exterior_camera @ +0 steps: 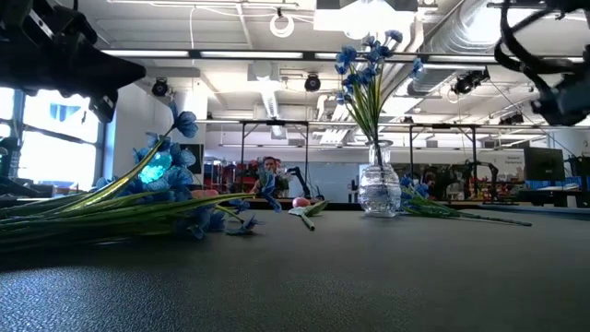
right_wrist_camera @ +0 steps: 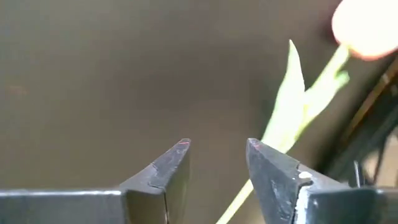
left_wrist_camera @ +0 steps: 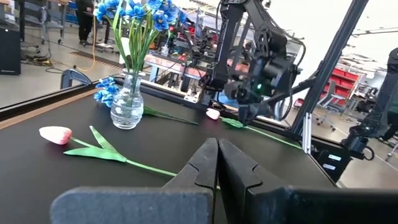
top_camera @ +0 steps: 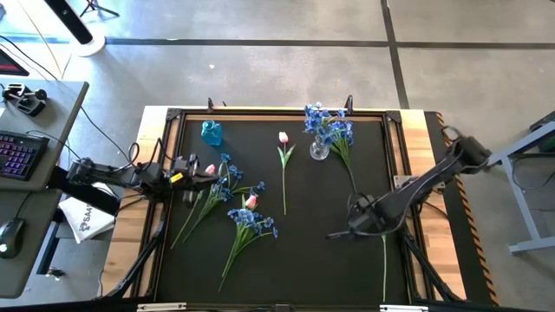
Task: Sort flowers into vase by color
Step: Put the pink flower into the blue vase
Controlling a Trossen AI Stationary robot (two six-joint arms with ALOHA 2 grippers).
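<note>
right gripper (right_wrist_camera: 217, 155) parted, tulip (right_wrist_camera: 311, 93) bloom blurred

robotics lab | exposed ceiling ducts (exterior_camera: 433, 37) | red parts bins (left_wrist_camera: 357, 78) | keyboard desk (top_camera: 22, 156)

Black textured table top (top_camera: 303, 260) framed in pale wood. Directly on it: clear glass vase (top_camera: 319, 151) holding blue blossoms near the far edge; small blue translucent vase (top_camera: 212, 133) far-left; single pink tulip (top_camera: 284, 156) lying mid-table; loose blue bunches with a pink tulip (top_camera: 238, 204) heaped left; another green-stemmed tulip (top_camera: 384, 251) lying right.
</note>
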